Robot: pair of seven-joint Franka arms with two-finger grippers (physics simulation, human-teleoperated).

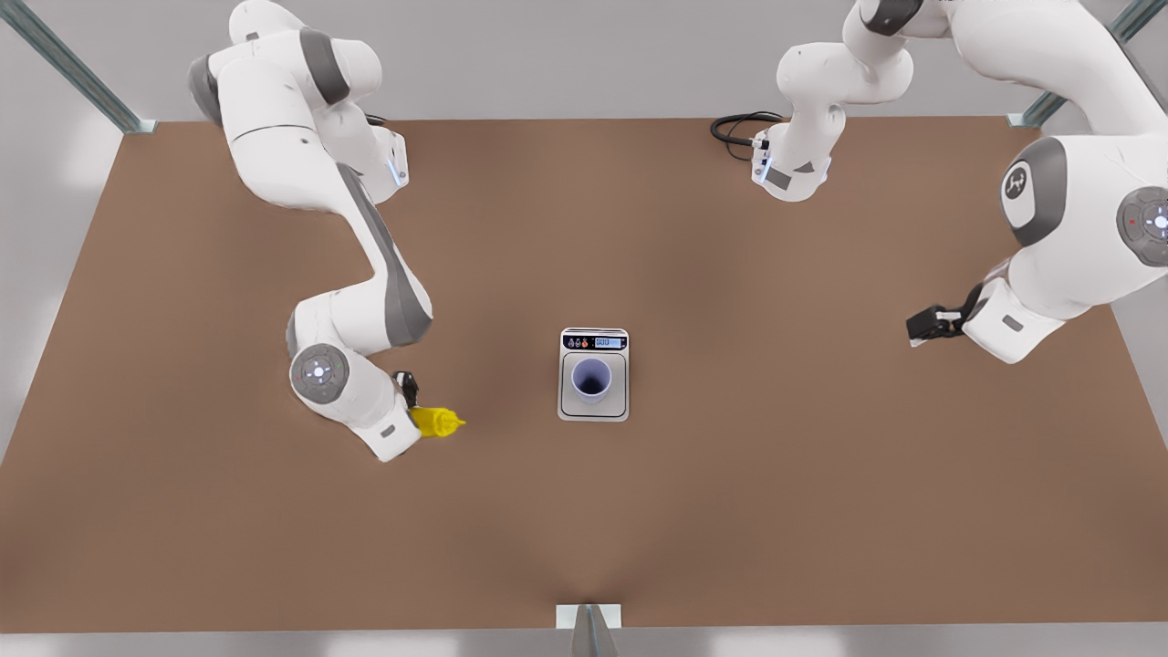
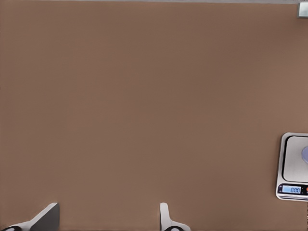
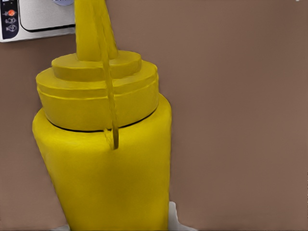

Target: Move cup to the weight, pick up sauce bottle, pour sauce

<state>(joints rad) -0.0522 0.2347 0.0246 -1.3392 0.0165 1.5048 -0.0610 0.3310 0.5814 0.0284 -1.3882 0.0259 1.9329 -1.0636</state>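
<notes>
Right end effector (image 1: 412,409) sits low over the bench (image 1: 730,511) at the front view's left, pinching the sauce bottle (image 1: 436,422) by its body; the bottle lies roughly level there, nozzle aimed toward the front view's right, at the weight (image 1: 593,374). In the right wrist view the sauce bottle (image 3: 106,159) looms close, stepped cap and thin nozzle running away from the camera, a corner of the weight (image 3: 43,19) with its button strip beyond the nozzle tip. Bottle and weight are well apart, bare bench between them. Cup (image 1: 591,379) stands upright on the weight's plate near mid-bench, mouth open upward, inside the plate's dark outline; the black display strip lies on the far side of the plate. Left end effector (image 1: 926,324) hangs at the front view's right, well away from cup and weight, the arm waiting. In the left wrist view its fingers (image 2: 45,217) show spread apart with nothing between them, over bare bench, the weight (image 2: 293,166) at the frame's edge with its blue screen lit and a sliver of the cup (image 2: 305,154) on the plate.
</notes>
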